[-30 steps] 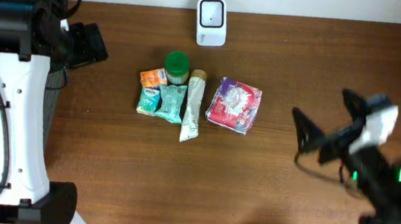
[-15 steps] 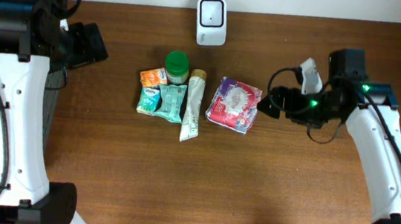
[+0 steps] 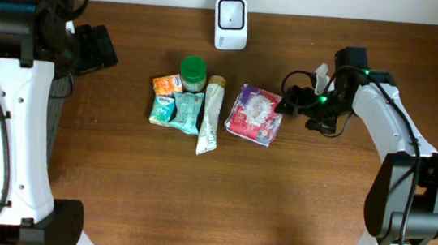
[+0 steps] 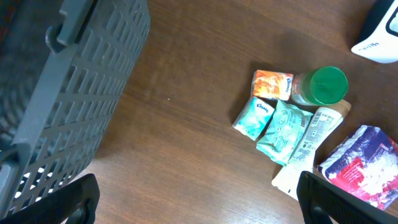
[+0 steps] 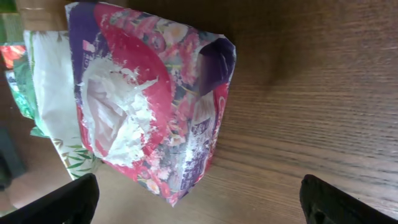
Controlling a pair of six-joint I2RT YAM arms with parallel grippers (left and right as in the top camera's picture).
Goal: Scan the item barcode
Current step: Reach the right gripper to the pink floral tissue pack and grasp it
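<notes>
Flower-print packet lies flat mid-table, at the right end of the clutter. Its left edge is just beside a white tube. Scanner stands well apart at the far edge.

Taking the packet as the item to scan, since the right gripper sits just off its right edge, jaws spread wide, nothing in them. Left gripper also wide and empty, off to the left, away from the goods.

Handling, by guess: soft film pouch, light and crinkly, with a slick skin that gives under pressure. Pinch across a side edge or an end seam, not the puffy white patch on top (it looks loose there).

Orientation: nearly square from above. The right wrist view suggests the long axis runs far-to-near, near end swung slightly left. Printed face up, no barcode visible, so it is likely underneath.
</notes>
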